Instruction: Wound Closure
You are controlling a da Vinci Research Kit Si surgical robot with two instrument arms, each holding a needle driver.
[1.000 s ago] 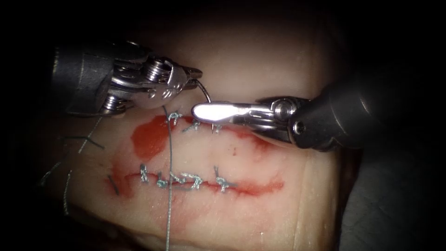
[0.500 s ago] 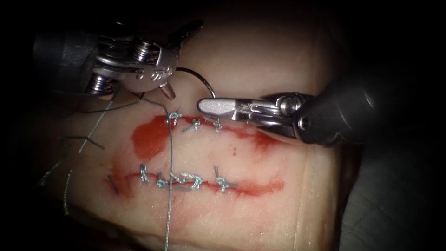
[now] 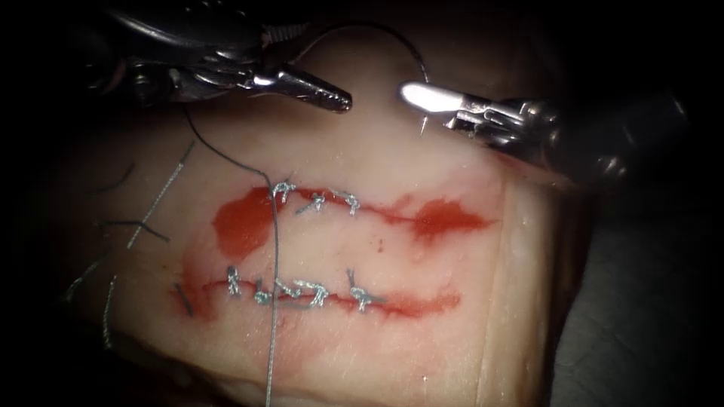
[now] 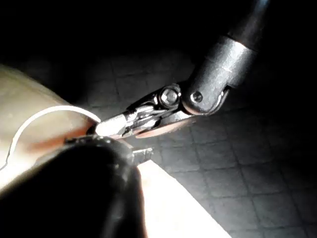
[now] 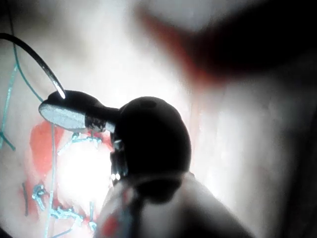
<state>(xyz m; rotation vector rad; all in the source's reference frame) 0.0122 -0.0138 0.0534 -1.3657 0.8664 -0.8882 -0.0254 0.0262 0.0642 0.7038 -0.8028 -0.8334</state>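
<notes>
The tissue (image 3: 422, 324) carries two crosswise cuts, the upper cut (image 3: 377, 211) and the lower cut (image 3: 422, 303), both with grey stitches. My right tool (image 3: 411, 92) is shut on the curved needle (image 3: 369, 27) near its pointed end and holds it in the air beyond the upper cut, clear of the tissue. The needle arches left toward my left tool (image 3: 326, 66), whose jaws stand open and hold nothing. Thread (image 3: 274, 249) runs from under the left tool, past the upper stitches, to the front edge. The right wrist view shows the shut right tool (image 5: 64, 111) with the needle (image 5: 34, 54).
Red fluid (image 3: 241, 222) pools at the upper cut's left end, with more red fluid (image 3: 449, 218) at its right end. Several cut ends of thread (image 3: 143, 226) lie on the tissue at the left. The right tool (image 4: 114, 126) and needle (image 4: 49, 111) appear in the left wrist view.
The left jaws opened and let go of the needle; the right jaws closed on it. The right tool then carried it up and to the right, away from the upper cut. The left tool rose.
</notes>
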